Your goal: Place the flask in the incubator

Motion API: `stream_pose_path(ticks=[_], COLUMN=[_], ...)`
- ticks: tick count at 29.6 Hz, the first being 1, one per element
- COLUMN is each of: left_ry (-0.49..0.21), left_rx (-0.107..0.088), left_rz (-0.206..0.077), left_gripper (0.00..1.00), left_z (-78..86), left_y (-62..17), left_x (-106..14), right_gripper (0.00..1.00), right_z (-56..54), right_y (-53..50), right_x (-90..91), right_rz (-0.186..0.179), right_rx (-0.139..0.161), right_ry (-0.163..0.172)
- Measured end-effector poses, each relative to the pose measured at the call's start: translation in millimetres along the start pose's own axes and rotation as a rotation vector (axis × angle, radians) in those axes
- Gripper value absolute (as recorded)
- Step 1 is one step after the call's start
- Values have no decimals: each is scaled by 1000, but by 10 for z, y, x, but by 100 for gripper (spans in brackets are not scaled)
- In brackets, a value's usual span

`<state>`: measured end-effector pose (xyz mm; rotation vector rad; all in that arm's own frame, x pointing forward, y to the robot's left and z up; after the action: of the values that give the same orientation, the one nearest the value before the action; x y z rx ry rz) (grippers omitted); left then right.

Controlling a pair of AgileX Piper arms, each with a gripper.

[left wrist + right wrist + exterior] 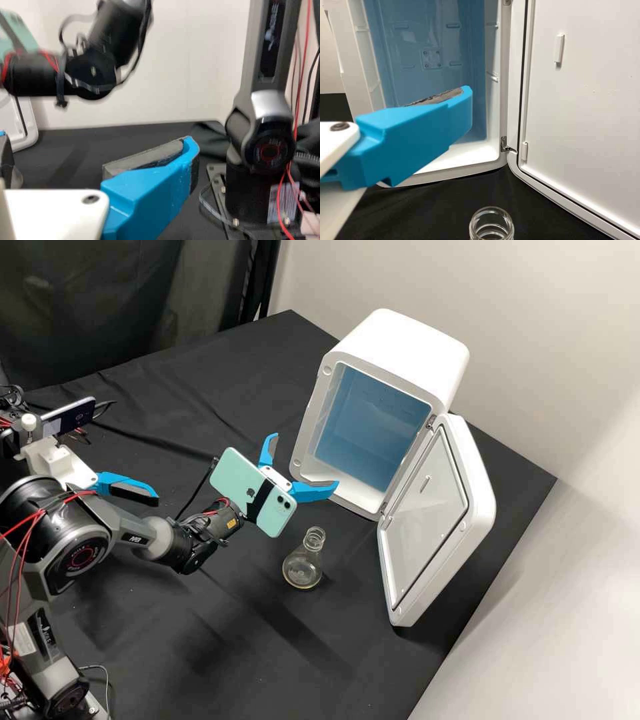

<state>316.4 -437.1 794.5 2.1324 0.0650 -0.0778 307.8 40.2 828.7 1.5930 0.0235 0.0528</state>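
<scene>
A black counter [200,640] is running up to a white wall [533,320], with a dark curtain [100,293] hanging behind it. The white incubator [400,347] is sitting near the wall, its door [433,507] swinging wide open and its blue interior facing us. The flask [303,561] is standing upright on the counter just in front of that opening, near the door's hinged edge, with nothing touching it. It is clear glass, and what it holds, if anything, is hard to make out. The right end effector [303,463] is hovering above the flask, between it and the incubator's mouth. It is spread wide and gripping nothing, and a mint-green phone [253,492] strapped behind it is blocking part of the wrist. In the right wrist view one blue finger [420,130] is cutting across the blue chamber, and the flask is showing as a ribbed glass neck, cut off by the frame. The left end effector [143,493] is hanging well back from the flask over the counter. I cannot tell whether it is spread or closed.
</scene>
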Motion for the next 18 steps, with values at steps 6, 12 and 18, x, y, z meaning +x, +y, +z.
stream_pose_path(ticks=[6, 12, 18], left_ry=[-3, -8, -17], left_rx=[-7, -8, -65], left_rz=[-12, -14, -22], left_gripper=[100, 100, 100], left_z=[10, 20, 26], left_y=[-41, -58, -78], left_x=[10, 15, 20], right_gripper=[100, 100, 100], right_z=[0, 0, 0], right_y=[0, 0, 0], right_x=[0, 0, 0], right_rz=[0, 0, 0], right_rx=[0, 0, 0], right_ry=[0, 0, 0])
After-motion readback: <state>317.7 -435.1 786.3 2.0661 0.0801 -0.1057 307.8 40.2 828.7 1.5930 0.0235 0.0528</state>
